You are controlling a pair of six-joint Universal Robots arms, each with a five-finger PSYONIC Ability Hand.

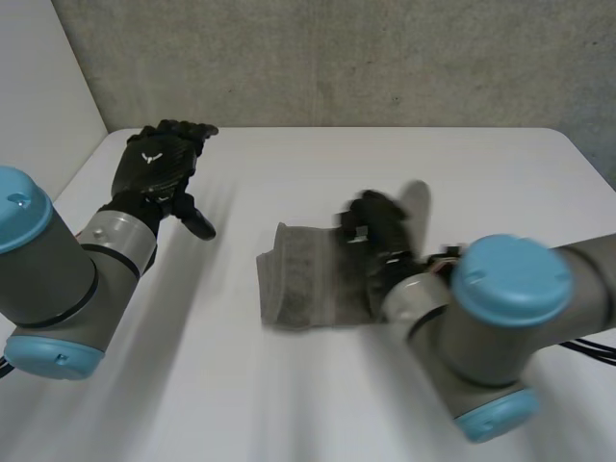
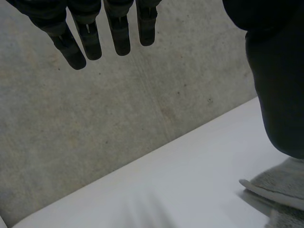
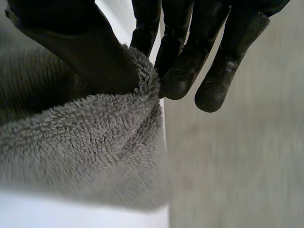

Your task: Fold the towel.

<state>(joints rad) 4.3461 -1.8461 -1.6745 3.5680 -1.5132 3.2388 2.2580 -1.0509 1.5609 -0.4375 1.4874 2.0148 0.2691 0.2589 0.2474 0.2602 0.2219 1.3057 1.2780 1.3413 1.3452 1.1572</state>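
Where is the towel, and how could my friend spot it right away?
Look at the white table, near its middle. The towel lies there, a fluffy grey cloth, with the right hand pinching its edge. It is the only soft grey thing there; the left hand is open and apart from it.

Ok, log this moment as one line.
right hand: pinching grey towel edge | left hand: open, away from towel | towel: on white table
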